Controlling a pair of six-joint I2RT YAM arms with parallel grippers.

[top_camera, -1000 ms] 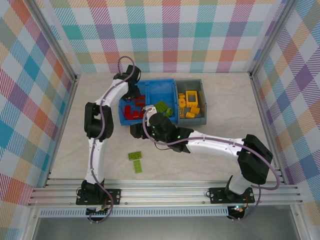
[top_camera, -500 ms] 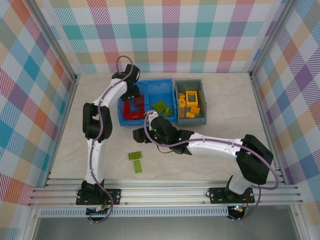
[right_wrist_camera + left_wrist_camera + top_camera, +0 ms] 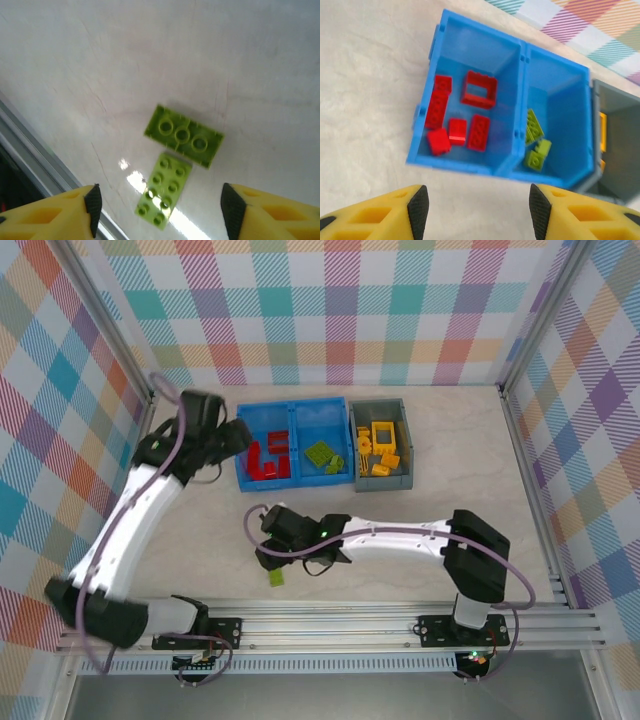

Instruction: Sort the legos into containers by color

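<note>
Two lime green legos lie on the table under my right gripper [image 3: 161, 210], which is open and holds nothing: an upside-down brick [image 3: 183, 135] and a flat studded plate [image 3: 164, 190] touching it. From above, that gripper [image 3: 270, 552] hovers over them, and one green brick [image 3: 277, 578] shows. My left gripper [image 3: 478, 212] is open and empty, just off the left front of the blue container [image 3: 465, 165]. Its left compartment holds several red legos [image 3: 478, 95]; its right one holds green legos [image 3: 534, 129]. The grey container [image 3: 400, 415] holds yellow legos [image 3: 380, 450].
A metal rail [image 3: 30, 150] at the table's near edge runs close to the two green bricks. Both containers stand side by side at the back centre of the table [image 3: 450, 510]. Plaid walls enclose the workspace.
My left arm has pulled back from over the blue container to its left side, and its jaws have opened. My right gripper has come down from beside the container to above the two green bricks.
</note>
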